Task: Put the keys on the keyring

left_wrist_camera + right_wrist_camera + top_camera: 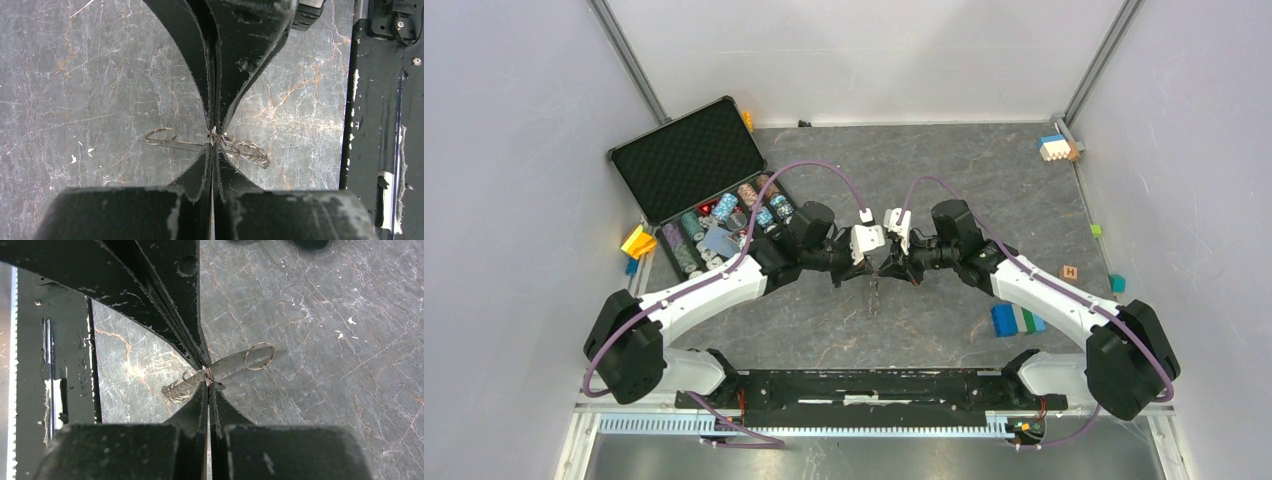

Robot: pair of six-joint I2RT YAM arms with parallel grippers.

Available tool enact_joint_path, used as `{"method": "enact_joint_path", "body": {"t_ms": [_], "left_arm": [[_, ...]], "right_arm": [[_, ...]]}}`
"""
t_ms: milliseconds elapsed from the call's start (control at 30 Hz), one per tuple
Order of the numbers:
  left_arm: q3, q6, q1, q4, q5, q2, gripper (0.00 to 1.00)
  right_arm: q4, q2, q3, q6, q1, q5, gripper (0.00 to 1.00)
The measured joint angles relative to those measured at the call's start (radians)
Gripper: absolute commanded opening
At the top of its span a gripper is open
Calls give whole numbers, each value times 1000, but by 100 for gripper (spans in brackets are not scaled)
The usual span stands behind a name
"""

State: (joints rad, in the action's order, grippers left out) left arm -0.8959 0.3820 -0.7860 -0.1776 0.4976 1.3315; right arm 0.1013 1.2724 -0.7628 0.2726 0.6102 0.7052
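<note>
My left gripper (867,270) and right gripper (892,270) meet tip to tip above the middle of the table. Both are shut on one spot of a small bunch of silver wire rings (873,296) that hangs below them. In the left wrist view my gripper (214,139) pinches the wire; a single ring (160,135) on a thin straight shaft lies left of it and a coil of several rings (248,152) right. In the right wrist view my gripper (207,381) has the single ring (260,356) right and the coil (177,389) left. No black-headed key or D-shaped keyring shows.
An open black case (686,160) with poker chips (724,215) stands at the back left. Blue and green blocks (1016,320), a wooden cube (1069,272) and a teal block (1117,283) lie right. Yellow blocks (637,241) lie left. The black base rail (864,388) runs along the near edge.
</note>
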Motion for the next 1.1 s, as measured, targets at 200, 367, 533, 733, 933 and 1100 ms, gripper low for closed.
{"method": "enact_joint_path", "body": {"t_ms": [200, 367, 533, 733, 933, 1100], "left_arm": [[0, 0, -2, -1, -4, 0, 2], [2, 1, -7, -3, -16, 0, 2], [3, 1, -12, -6, -30, 0, 2], [6, 8, -30, 0, -29, -1, 2], [20, 25, -32, 7, -22, -3, 2], [26, 39, -33, 14, -14, -10, 2]], "right_arm": [[-1, 2, 0, -2, -3, 2, 0], [-10, 14, 0, -22, -8, 2, 0], [-20, 28, 0, -49, -13, 3, 0], [-18, 52, 0, -70, -18, -6, 0], [-18, 69, 0, -86, -25, 10, 0], [-19, 69, 0, -93, -39, 30, 0]]}}
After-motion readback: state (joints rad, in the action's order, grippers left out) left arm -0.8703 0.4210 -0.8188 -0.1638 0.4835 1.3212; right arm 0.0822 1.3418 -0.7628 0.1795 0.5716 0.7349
